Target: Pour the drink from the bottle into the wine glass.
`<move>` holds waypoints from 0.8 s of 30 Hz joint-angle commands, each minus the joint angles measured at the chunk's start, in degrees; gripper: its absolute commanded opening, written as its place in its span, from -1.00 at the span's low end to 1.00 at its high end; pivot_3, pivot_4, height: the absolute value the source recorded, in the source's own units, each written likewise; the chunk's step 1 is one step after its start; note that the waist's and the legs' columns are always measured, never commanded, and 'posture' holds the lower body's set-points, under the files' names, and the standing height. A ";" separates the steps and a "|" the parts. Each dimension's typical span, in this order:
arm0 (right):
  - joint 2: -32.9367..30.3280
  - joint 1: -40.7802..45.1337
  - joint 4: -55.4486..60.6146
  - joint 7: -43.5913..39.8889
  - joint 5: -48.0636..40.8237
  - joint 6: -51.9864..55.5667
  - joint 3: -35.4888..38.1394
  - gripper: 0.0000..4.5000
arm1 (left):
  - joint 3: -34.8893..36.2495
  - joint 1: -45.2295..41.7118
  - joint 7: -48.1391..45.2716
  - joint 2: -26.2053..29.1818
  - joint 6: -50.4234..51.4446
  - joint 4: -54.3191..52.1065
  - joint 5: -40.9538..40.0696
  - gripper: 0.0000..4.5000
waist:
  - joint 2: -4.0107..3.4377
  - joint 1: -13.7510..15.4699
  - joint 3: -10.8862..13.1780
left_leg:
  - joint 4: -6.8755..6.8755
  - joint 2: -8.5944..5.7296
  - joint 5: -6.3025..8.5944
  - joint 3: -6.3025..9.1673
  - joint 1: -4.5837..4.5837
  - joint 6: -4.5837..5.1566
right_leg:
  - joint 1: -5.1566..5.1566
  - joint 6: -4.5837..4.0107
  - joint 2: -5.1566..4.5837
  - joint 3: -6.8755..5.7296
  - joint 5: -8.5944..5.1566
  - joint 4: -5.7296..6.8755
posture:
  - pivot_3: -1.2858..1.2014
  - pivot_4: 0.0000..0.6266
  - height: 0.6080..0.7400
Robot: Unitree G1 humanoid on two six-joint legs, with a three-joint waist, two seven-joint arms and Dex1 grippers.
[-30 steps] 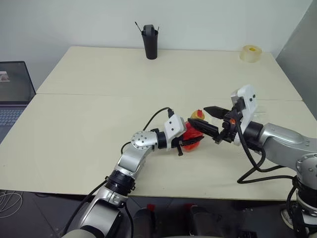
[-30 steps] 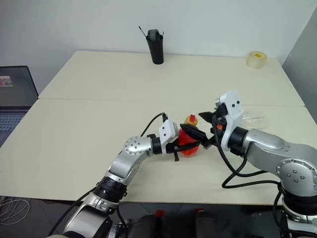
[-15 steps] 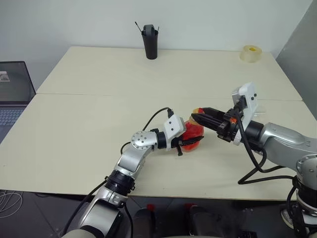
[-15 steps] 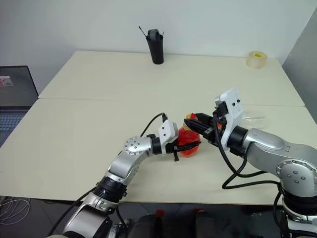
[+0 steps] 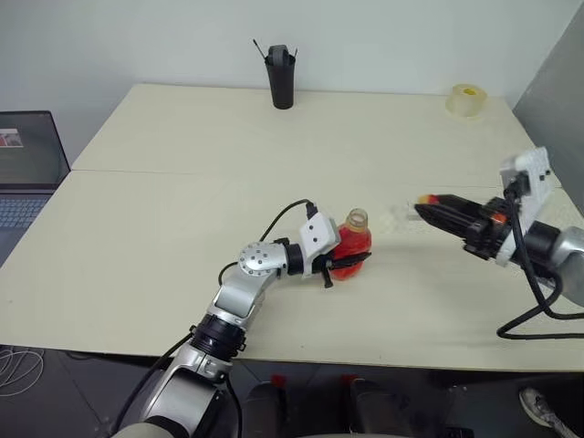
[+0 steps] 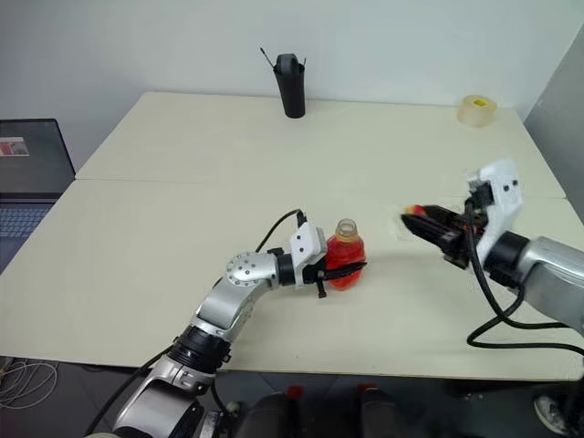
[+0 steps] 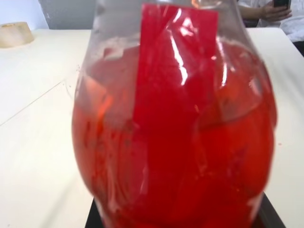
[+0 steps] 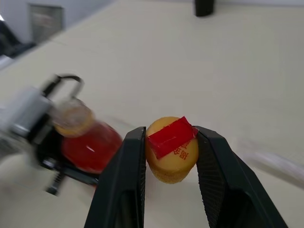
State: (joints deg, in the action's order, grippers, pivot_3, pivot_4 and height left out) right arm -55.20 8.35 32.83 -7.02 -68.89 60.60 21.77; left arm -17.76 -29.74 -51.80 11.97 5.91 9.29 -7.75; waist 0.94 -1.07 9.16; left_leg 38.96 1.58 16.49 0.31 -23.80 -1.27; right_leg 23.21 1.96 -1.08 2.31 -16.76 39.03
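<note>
- Left gripper (image 5: 351,262) clamped around the round body of the bottle (image 5: 352,248), near the middle of the table's (image 5: 164,228) front half, just beside the gripper's white wrist housing.
- Bottle upright, neck open at the top, without cap; red drink (image 7: 175,156) filling most of the body.
- Right gripper (image 8: 171,152) pinching the yellow cap (image 8: 172,148) with a red strip between both black fingers (image 8: 124,175), held above the table well to the right of the bottle.
- Faint clear shape (image 6: 406,228) on the table near the right gripper, possibly the wine glass; too blurred to confirm.
- Tall black cup (image 5: 282,80) at the far edge, tape roll (image 5: 465,99) at the far right corner.
</note>
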 commanded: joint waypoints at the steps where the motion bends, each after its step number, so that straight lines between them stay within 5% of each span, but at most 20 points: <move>1: 1.11 -5.56 -1.76 3.42 9.29 -0.18 -1.16 -0.48 | 0.32 -1.00 0.02 -0.53 -0.70 -2.55 -0.64 -0.52 | -0.01 0.14 -0.01 | 0.00 -0.01 0.00 -0.04 0.01 0.00 | 0.00 0.00 0.00 0.03 0.00 0.01 | 0.03 -0.52 1.00; 8: 14.70 -8.44 -10.18 10.66 23.34 -5.46 -3.87 -0.48 | 0.23 -1.08 -0.43 -0.63 -0.49 -2.93 -0.74 -0.52 | -0.13 -0.07 -0.10 | -0.03 0.01 -0.01 -0.26 0.12 -0.03 | 0.04 0.01 0.06 0.07 -0.01 0.06 | 0.03 -0.52 1.00; 14: 18.08 -8.13 -11.34 8.09 27.40 -5.48 -4.16 -0.48 | 0.20 -1.16 -0.67 -0.54 -0.37 -3.04 -0.79 -0.52 | -0.13 -0.06 -0.11 | -0.03 0.00 -0.01 -0.27 0.15 -0.03 | 0.03 0.01 0.07 0.05 -0.01 0.06 | 0.03 -0.52 1.00; 24: 15.25 -6.61 -5.81 4.34 27.07 0.07 -0.28 1.00 | 1.09 -2.18 0.17 -0.96 -1.18 -0.62 -0.59 -0.52 | -0.13 0.00 -0.10 | -0.03 -0.01 -0.01 -0.26 0.15 -0.01 | 0.03 0.01 0.06 0.04 -0.01 0.06 | 0.03 -0.52 1.00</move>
State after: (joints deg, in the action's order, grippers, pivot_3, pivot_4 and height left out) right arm -38.50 0.46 23.66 -2.36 -40.94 59.02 18.04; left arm -17.78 -30.05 -51.91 11.48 5.97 9.58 -7.72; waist 0.81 -1.07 9.05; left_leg 38.93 1.56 16.48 0.05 -23.66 -1.28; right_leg 23.24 1.98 -1.02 2.35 -16.76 39.09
